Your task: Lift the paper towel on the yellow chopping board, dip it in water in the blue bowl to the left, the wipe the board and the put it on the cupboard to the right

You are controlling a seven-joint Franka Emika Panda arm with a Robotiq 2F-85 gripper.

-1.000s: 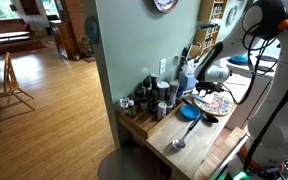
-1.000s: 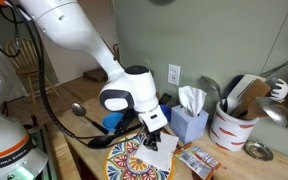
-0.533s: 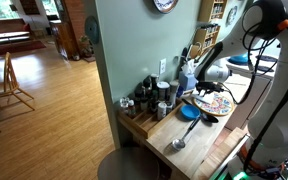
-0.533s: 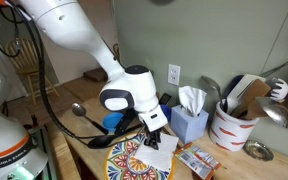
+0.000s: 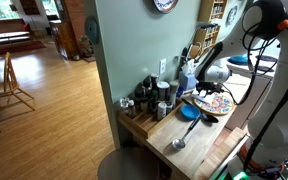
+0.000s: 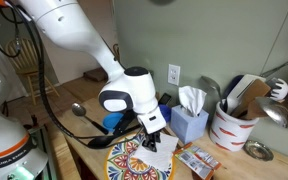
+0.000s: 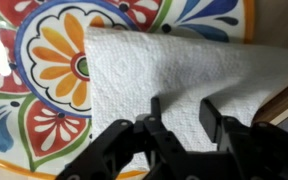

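Blue bowl (image 6: pixel 112 122) stands on the bench (image 6: pixel 89 160), just left of the yellow chopping board (image 6: pixel 130 162). The tool (image 6: pixel 152 143) hangs low over the board's right part, its fingers (image 7: pixel 154 112) spread apart and pinching nothing. The paper towel (image 7: pixel 174 65) lies flat on the board beneath the tool, reaching towards the rim

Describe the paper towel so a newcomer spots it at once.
On the wooden counter, find the round board with a yellow rim and bright floral face. The paper towel is the flat white embossed sheet lying on it under the fingers, unlike the tissue poking up from the blue box.
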